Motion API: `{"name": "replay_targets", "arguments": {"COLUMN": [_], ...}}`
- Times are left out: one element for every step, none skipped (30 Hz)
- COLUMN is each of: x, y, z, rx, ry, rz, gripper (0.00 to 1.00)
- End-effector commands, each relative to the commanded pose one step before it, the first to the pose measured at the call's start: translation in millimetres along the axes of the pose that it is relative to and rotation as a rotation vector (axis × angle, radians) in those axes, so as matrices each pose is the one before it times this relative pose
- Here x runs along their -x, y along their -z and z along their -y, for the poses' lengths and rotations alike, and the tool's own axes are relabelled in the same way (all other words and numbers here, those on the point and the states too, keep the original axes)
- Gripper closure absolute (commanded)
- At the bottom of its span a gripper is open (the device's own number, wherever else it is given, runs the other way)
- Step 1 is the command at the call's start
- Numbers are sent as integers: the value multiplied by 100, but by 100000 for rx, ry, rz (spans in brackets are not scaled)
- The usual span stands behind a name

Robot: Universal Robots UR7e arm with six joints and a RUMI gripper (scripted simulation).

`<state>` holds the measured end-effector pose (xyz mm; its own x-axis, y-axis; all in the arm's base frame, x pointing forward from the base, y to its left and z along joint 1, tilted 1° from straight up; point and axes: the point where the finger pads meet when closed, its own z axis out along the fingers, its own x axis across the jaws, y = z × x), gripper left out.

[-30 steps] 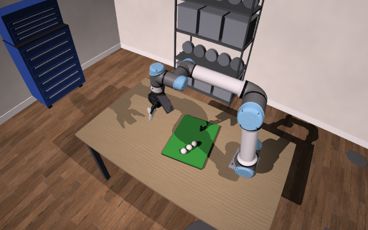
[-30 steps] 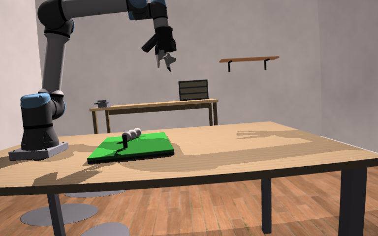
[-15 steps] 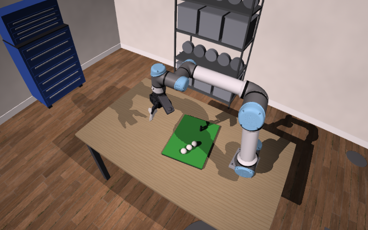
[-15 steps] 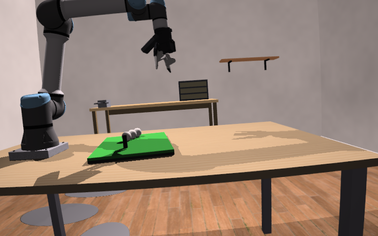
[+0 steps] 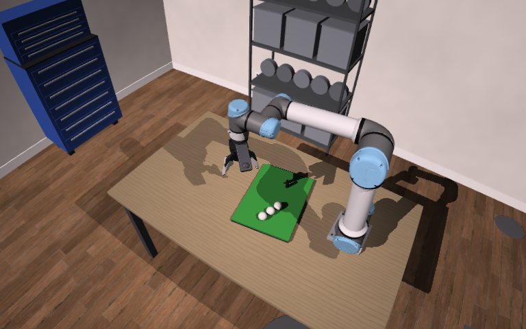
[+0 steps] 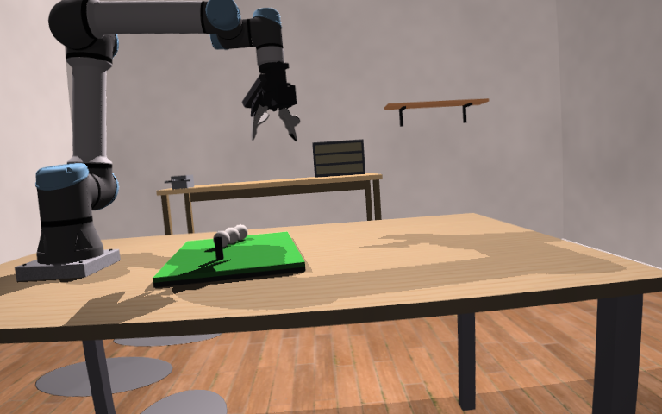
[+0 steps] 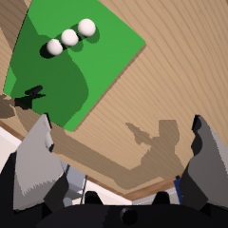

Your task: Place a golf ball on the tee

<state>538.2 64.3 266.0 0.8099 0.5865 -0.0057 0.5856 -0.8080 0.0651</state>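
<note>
High above the table (image 6: 439, 254), off the mat's (image 5: 248, 205) far edge, the pincer (image 6: 274, 128) hangs fully open and holds nothing. Three balls (image 5: 270, 210) lie in a touching row on the mat, toward the table's middle; the tee (image 5: 291, 181) stands apart from them at the mat's end nearest the wall-side edge. I judge the risk lies in the crowding: jaws closing on one ball may nudge its neighbour rolling, and an off-centre release could tip the ball off the tee.
</note>
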Motion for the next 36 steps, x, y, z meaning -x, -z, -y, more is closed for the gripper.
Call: {"name": "replay_targets", "arguments": {"x": [2690,614,626,634,0,0,639,639,635,627,614,598,579,556,530,501,470,437,403,367,332,0,0,296,260,225,191,159,128,100,74,52,32,17,7,1], "y": [-2873,-633,-641,-647,0,0,-649,-648,-644,-636,-625,-611,-593,-573,-549,-523,-494,-463,-430,-396,-360,0,0,-324,-287,-250,-214,-179,-145,-113,-85,-59,-37,-20,-8,-1], "z": [896,87,65,42,0,0,18,-6,-30,-53,-75,-95,-113,-128,-140,-149,-155,-158,-158,-154,-148,0,0,-139,-128,-116,-102,-87,-72,-57,-43,-30,-19,-10,-4,-1], "rx": [-291,-295,-293,-289,0,0,-284,-276,-268,-258,-247,-235,-222,-208,-194,-180,-166,-151,-137,-123,-110,0,0,-97,-84,-72,-61,-50,-40,-31,-23,-16,-10,-5,-2,0], "ry": [-24988,-5073,-5098,-5099,0,0,-5075,-5027,-4956,-4861,-4744,-4605,-4446,-4267,-4070,-3856,-3628,-3386,-3134,-2874,-2607,0,0,-2337,-2066,-1798,-1534,-1280,-1037,-811,-603,-420,-264,-141,-54,-8], "rz": [-1033,87,97,108,0,0,117,126,133,140,144,148,150,150,149,146,141,136,129,121,111,0,0,102,91,80,69,58,47,37,28,19,12,7,2,0], "gripper": [0,0,0,0,0,0,0,0,0,0,0,0,0,0,0,0,0,0,0,0,0,0,0,0,0,0,0,0,0,0,0,0,0,0,0,0]}}
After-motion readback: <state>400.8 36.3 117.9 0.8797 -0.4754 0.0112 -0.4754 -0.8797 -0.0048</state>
